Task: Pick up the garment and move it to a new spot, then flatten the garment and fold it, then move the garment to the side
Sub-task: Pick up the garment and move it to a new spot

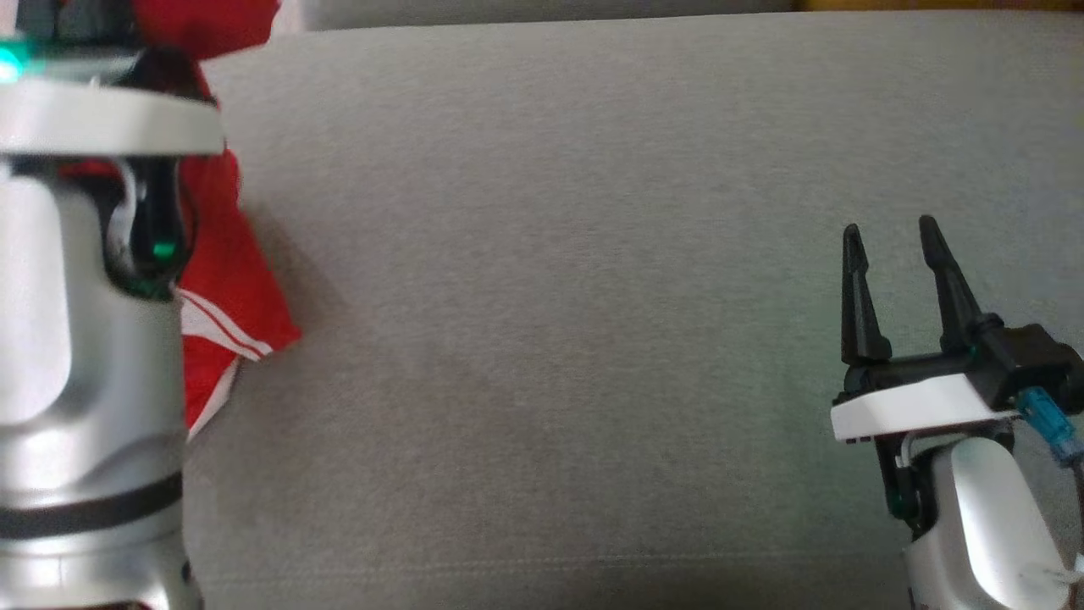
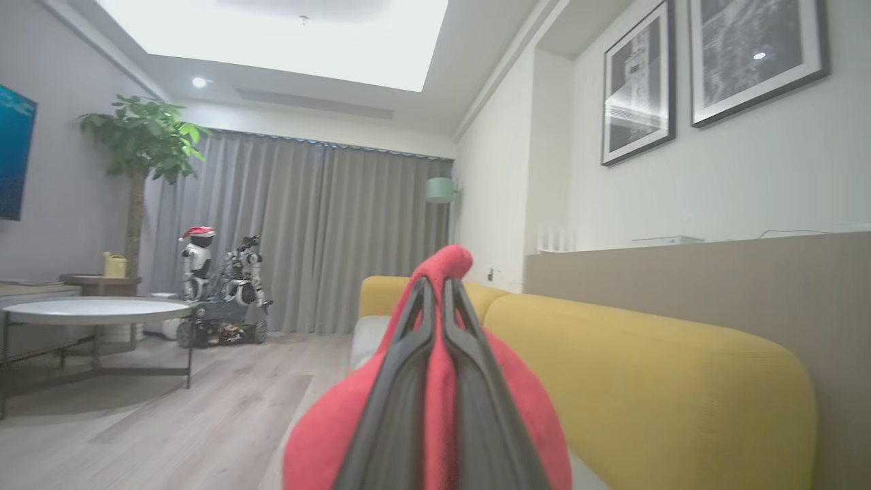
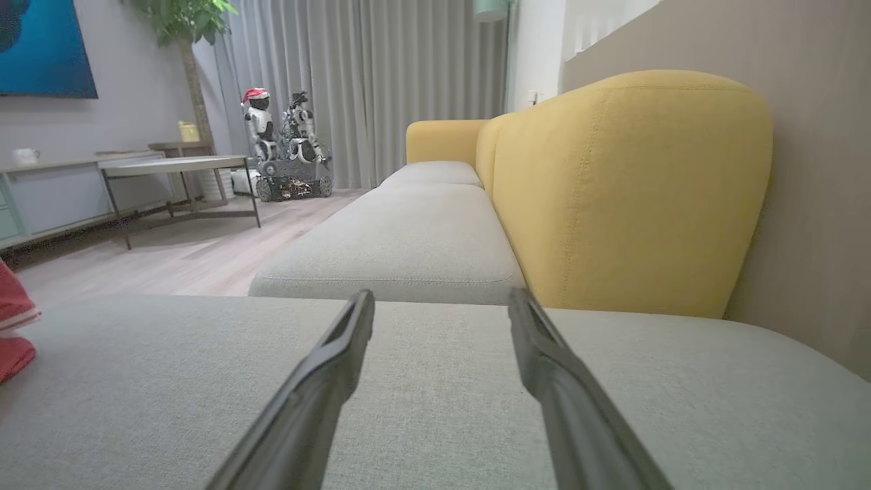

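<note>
Head view: pale left arm (image 1: 85, 339) stands tall along the left edge. The red garment (image 1: 224, 280), w/ white stripes near its hem, hangs bunched behind and beside it, over the left edge of the grey seat cushion (image 1: 593, 296). Can't tell whether its lower end touches the cushion. Right gripper (image 1: 889, 227) sits near the cushion's right edge, toward the front, fingers pointing up the view and set apart w/ nothing between them, well apart from the garment.

Left wrist view: left gripper (image 2: 435, 282) is pinched narrow on the garment. Red cloth is squeezed between the two dark fingers, bulges out on both sides and pokes up past the tips. Beyond it are the yellow backrest (image 2: 646, 367), a round table (image 2: 95, 309), a small robot in a red hat (image 2: 197, 262), a potted plant (image 2: 146, 136), grey curtains (image 2: 306, 231) and framed pictures (image 2: 639, 82) on the wall.

Right wrist view: the right gripper's fingers are spread wide, low over the bare grey cushion. A bit of the red garment shows at the cushion's left edge. The yellow backrest runs along the right side, and a 2nd grey cushion lies farther along the sofa.
</note>
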Tool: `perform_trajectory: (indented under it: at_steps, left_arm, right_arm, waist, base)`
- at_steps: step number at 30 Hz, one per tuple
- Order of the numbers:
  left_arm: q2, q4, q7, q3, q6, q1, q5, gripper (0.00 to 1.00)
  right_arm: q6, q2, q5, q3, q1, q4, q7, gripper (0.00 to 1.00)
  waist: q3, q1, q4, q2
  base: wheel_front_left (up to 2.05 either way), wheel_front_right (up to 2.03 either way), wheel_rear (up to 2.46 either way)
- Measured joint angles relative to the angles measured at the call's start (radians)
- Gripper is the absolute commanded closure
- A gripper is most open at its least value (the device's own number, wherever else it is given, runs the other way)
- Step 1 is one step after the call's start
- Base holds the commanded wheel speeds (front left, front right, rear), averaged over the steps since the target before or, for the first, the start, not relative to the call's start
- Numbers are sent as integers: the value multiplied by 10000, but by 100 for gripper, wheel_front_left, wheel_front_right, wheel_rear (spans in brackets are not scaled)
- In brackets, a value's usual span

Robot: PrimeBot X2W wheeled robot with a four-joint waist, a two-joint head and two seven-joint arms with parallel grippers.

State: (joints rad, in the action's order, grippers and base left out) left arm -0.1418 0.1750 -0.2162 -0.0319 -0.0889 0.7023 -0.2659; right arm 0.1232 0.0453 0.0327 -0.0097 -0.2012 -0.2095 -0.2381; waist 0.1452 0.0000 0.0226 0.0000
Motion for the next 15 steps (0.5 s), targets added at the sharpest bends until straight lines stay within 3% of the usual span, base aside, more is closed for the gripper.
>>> perform_trajectory:
  at_steps: [8, 15]
  left_arm:
    - [328, 107, 623, -934, -92, 1127, 115, 100]
    - [771, 1116, 1014, -1814, -84, 1871, 265, 100]
  right_arm:
    - [0, 0, 407, 221, -353, 109, -119, 0]
    - [0, 2, 869, 447, -825, 663, -128, 0]
  waist:
    - [-86, 0, -1333, 0]
    - [293, 0, -2679, 0]
  base:
    - [0, 0, 0]
    - [0, 0, 0]
